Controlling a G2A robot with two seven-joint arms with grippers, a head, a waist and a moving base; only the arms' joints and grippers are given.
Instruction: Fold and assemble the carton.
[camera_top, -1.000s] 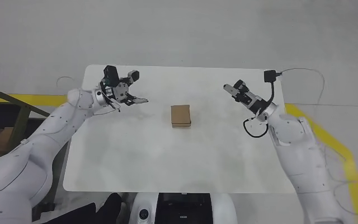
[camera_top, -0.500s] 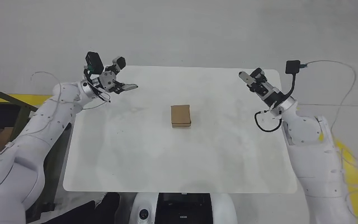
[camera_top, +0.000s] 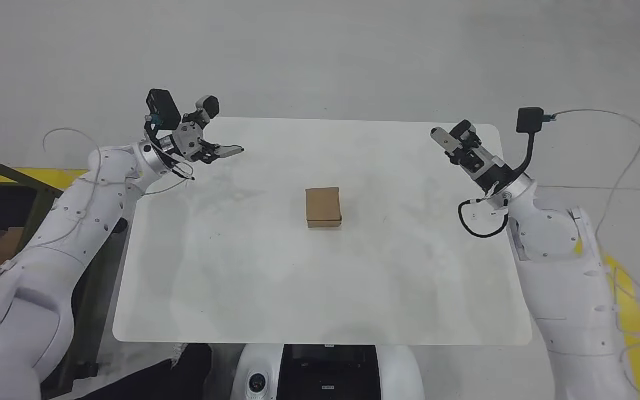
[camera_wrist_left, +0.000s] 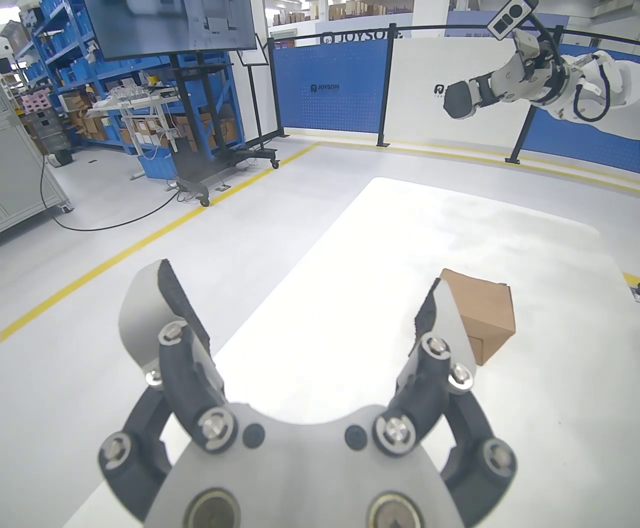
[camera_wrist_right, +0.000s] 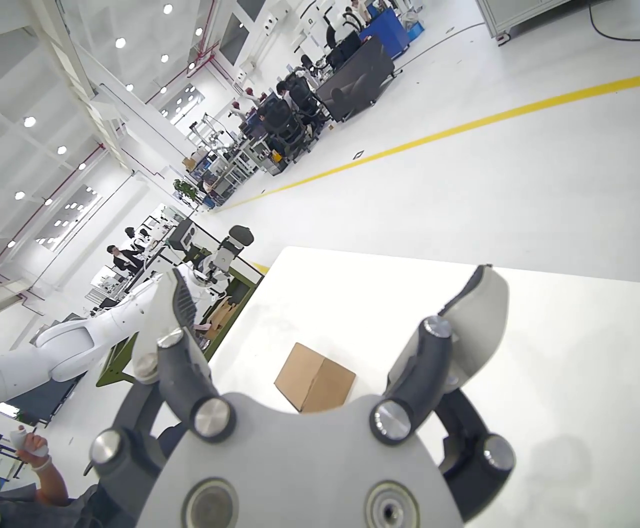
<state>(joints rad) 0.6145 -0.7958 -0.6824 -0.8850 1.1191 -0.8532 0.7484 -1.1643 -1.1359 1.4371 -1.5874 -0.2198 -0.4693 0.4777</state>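
Near mid-surface, top view: closed brown carton on the white surface, well apart from both grippers. Left gripper over the far left corner, spread and empty. Right gripper by the far right corner, likewise spread and empty.

Left wrist view: left gripper wide open, holding nothing. Carton just past one fingertip, faces plain brown. Dark logo print on a blue panel behind, not read off.

Right wrist view: right gripper open, empty. Carton beyond on the surface, flaps shut.
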